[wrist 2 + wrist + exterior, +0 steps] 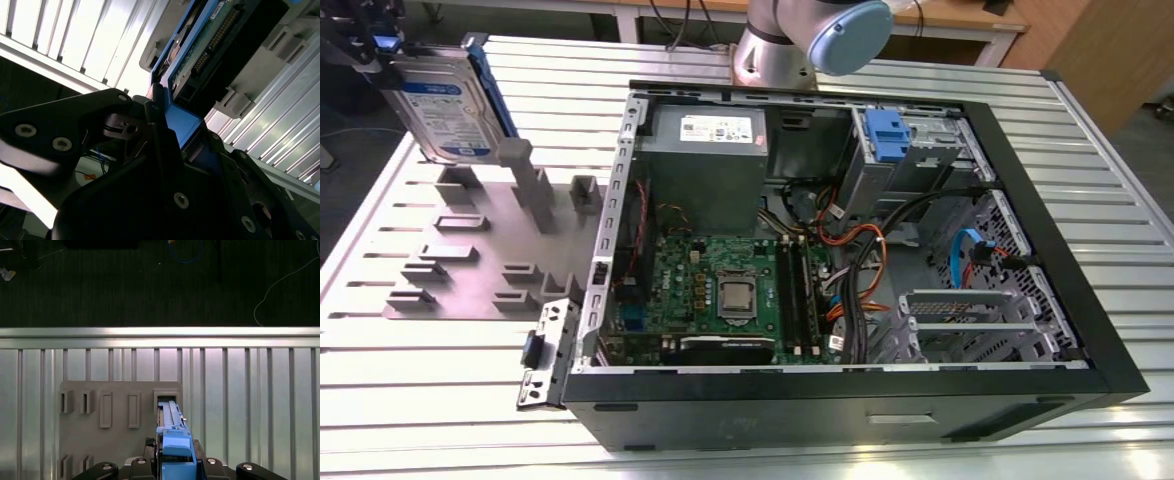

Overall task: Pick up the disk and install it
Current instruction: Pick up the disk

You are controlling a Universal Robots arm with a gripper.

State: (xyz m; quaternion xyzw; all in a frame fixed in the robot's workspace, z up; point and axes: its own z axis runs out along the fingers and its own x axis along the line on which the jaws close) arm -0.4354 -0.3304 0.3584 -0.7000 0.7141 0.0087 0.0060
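The disk [444, 103] is a silver-grey drive with a white-and-blue label in a blue carrier bracket. It stands on edge at the exterior view's far left, above the grey fixture plate [467, 262]. My gripper [376, 48] is shut on its upper end. In the first wrist view the blue bracket [175, 450] sits between the black fingers [142, 462], and the disk's far end hangs over a slot [166, 396] of the plate. The second wrist view shows the disk's circuit-board side [212, 42] and the gripper [170, 117] clamped on the bracket. Whether the disk touches the slot I cannot tell.
An open computer case [1014, 190] lies in the middle of the slatted metal table [427, 400], with a grey power supply [707, 150], motherboard [720, 290], cables and a blue bay bracket [887, 135] inside. The arm's base [787, 45] stands behind it. The table edge [160, 332] borders dark floor.
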